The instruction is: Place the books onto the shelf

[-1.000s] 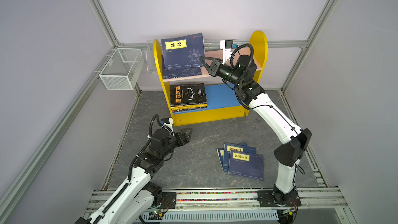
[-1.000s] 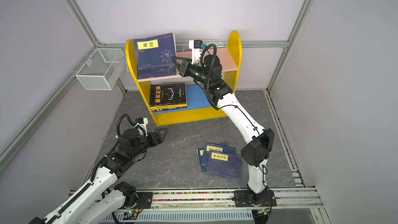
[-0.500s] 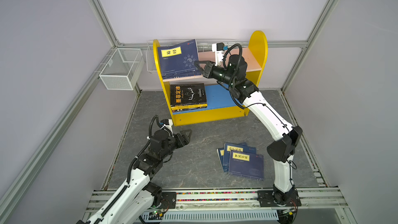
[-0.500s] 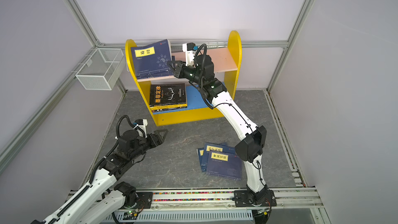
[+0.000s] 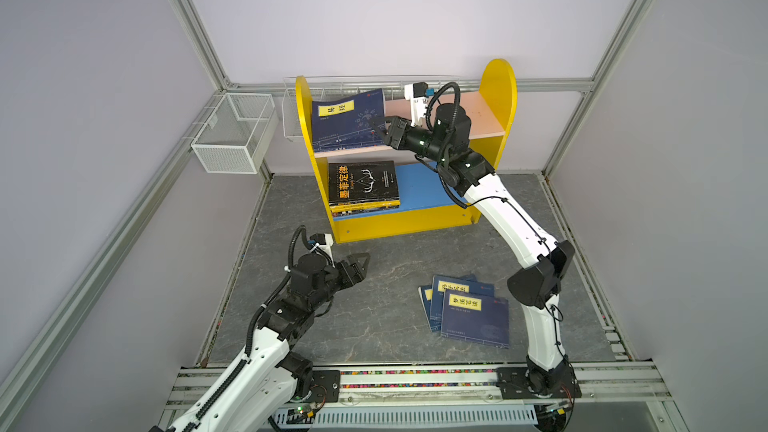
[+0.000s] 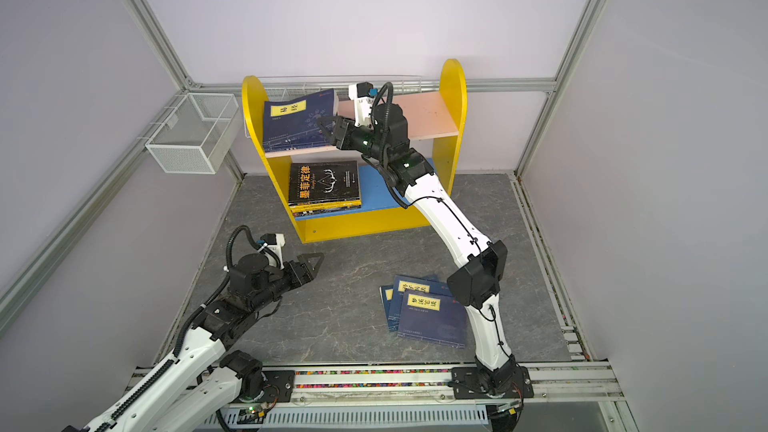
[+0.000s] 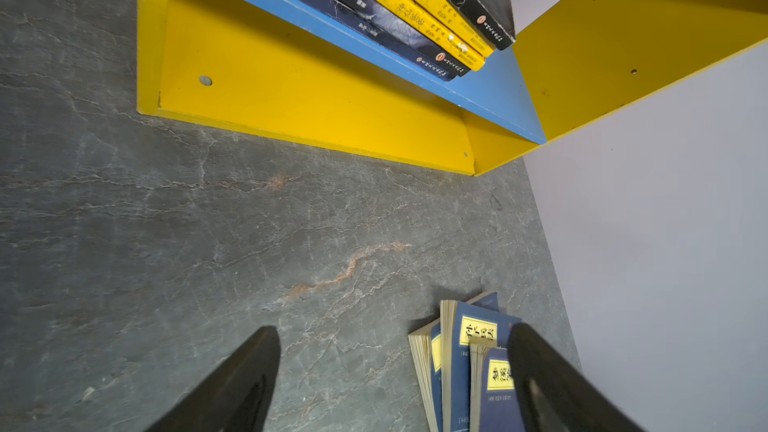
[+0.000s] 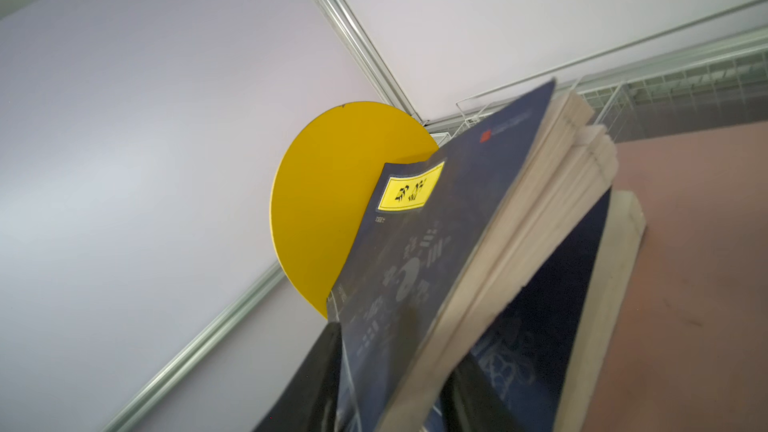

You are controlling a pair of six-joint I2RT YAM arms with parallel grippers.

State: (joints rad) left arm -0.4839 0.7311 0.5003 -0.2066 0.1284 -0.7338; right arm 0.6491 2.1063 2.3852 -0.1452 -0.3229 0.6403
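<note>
Books [image 5: 467,311], we judge, are light, floppy paperbacks best pinched near the spine; some lie lower right, a navy book [image 5: 345,126] leans on the shelf [image 5: 498,89], upper centre, straddled by right gripper [image 5: 377,128], grip unclear; left gripper [image 7: 392,332] gapes empty.

One shelf [image 5: 496,89] stands at the far side, with two boards: one pink board [image 5: 486,118] and one blue board [image 5: 419,189]. Five stacked books [image 7: 415,22] show their spines on the blue board. At least two upper navy books [image 8: 436,263] sit on the pink board. Three floor books [image 5: 473,317] lie near right. Two wire mesh baskets [image 5: 232,135] hang far left. Two robot arms [image 5: 511,222] are present.
</note>
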